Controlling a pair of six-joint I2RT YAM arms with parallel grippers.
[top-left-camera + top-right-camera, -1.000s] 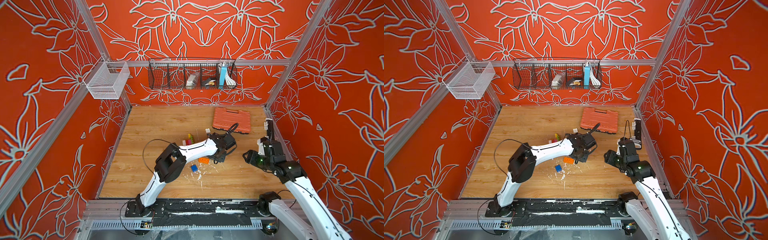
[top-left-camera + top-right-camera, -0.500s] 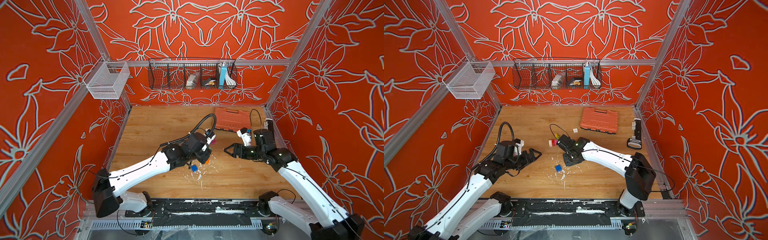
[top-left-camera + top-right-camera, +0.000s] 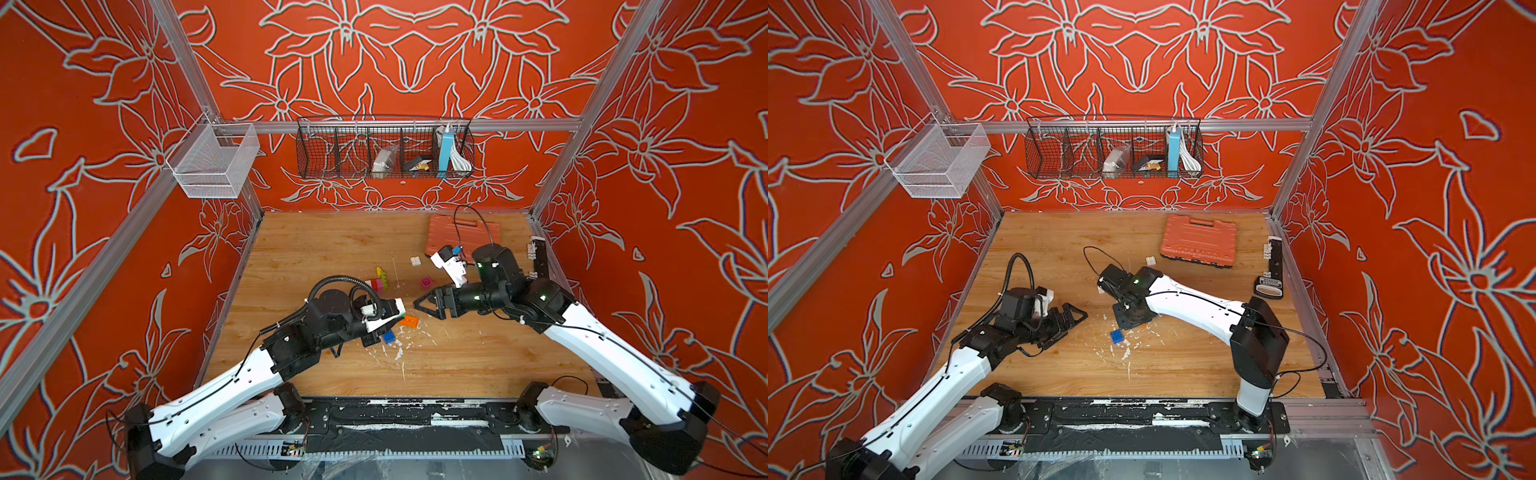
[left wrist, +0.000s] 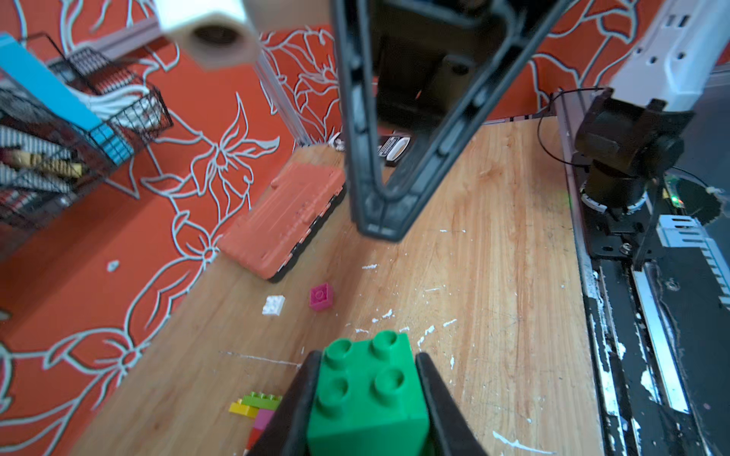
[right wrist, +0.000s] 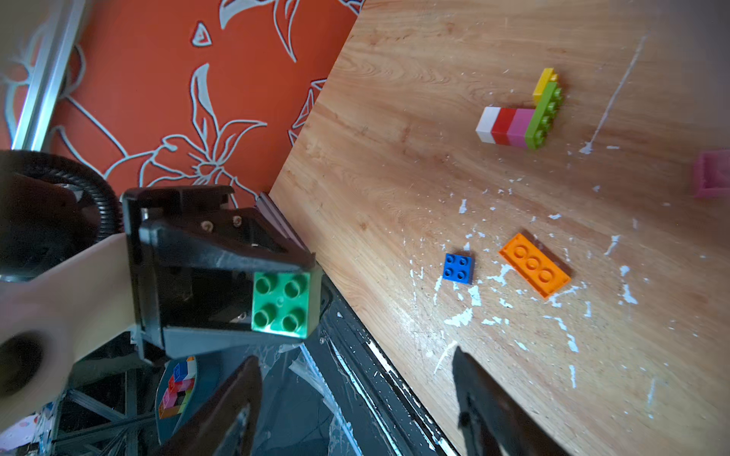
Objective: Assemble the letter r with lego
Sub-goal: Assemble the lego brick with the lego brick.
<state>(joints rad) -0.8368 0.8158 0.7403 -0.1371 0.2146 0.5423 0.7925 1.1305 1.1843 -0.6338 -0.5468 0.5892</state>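
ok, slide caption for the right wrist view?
Left end effector grips a green brick facing the open right end effector; blue brick, orange plate on the table.

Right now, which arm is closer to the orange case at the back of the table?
Right. The right arm has its wrist beside the orange case, at its near edge; the left arm reaches over the middle of the table, well short of it.

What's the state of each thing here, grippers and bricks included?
Left gripper: shut on green brick.
Right gripper: open, empty.
Stack: joined, lying down.
Orange brick: loose, studs down.
Blue brick: loose, studs up.
Magenta brick: loose.
White brick: loose.
Case: closed, flat.
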